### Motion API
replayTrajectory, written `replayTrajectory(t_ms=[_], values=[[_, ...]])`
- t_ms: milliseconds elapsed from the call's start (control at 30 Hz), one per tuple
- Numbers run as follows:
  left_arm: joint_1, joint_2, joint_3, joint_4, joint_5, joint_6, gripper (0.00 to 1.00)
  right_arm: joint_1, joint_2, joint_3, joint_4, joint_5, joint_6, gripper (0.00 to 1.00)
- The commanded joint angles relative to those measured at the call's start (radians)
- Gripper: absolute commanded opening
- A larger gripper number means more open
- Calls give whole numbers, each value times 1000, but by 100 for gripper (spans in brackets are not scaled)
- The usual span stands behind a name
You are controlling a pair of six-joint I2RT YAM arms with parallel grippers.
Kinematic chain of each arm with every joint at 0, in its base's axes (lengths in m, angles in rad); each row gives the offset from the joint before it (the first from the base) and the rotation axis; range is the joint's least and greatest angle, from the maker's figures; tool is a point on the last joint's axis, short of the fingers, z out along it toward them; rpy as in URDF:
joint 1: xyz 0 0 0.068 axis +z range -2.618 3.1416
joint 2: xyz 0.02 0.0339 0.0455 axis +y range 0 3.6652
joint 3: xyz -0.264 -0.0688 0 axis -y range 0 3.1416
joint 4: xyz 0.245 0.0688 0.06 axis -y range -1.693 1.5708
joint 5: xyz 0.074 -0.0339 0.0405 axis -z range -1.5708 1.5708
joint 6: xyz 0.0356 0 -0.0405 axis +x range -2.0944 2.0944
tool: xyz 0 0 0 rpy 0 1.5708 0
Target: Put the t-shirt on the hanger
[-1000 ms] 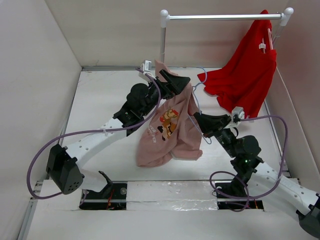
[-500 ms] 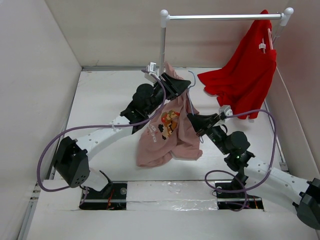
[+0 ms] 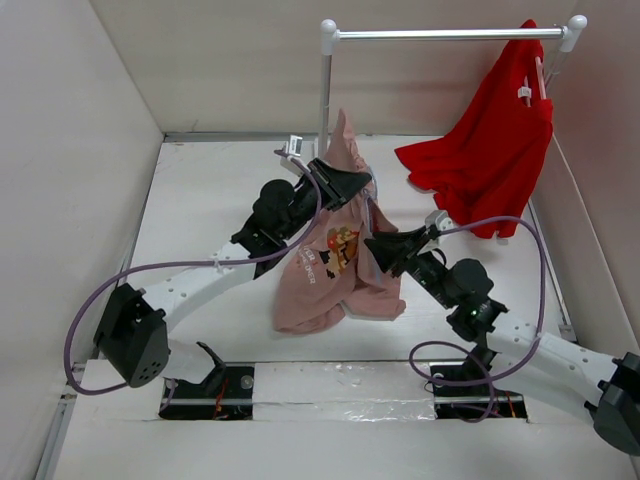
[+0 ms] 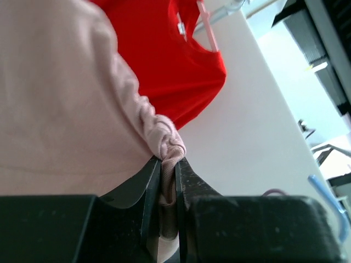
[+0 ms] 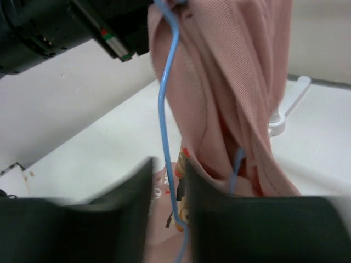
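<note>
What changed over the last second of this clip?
The right tool carried the hanger leftward, up against the hanging t-shirt, whose top bunched higher. The left tool closed on the t-shirt's fabric, and the red garment stayed on the rail.

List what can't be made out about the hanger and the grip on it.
- Right wrist: the right gripper is motion-blurred; its grip on the hanger is unclear.
- Right wrist: hanger's top is cut off by the frame; lower wire hides in t-shirt folds.
- Top external: hanger mostly hidden behind the t-shirt.
</note>
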Motion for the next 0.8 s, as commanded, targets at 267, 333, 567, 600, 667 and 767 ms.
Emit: replayTrajectory(t_ms=[267,333,567,600,667,767], values=[[65,-181,-106,88,110,-13,0,-21,-271,43,-353,102,-39,15],[65,-187,-114,100,116,-22,0,-61,-254,20,-354,37,-48,0],[85,-225,-120,63,142,-18,0,-176,-141,8,-355,-155,-67,57],[85,-234,-119,55,147,-14,0,-187,-139,-1,-339,-207,-61,69],[94,-248,-122,40,147,-5,0,-217,-113,-29,-279,-240,-44,74],[94,-265,-120,26,150,2,0,-231,-60,-46,-209,-320,-45,74]])
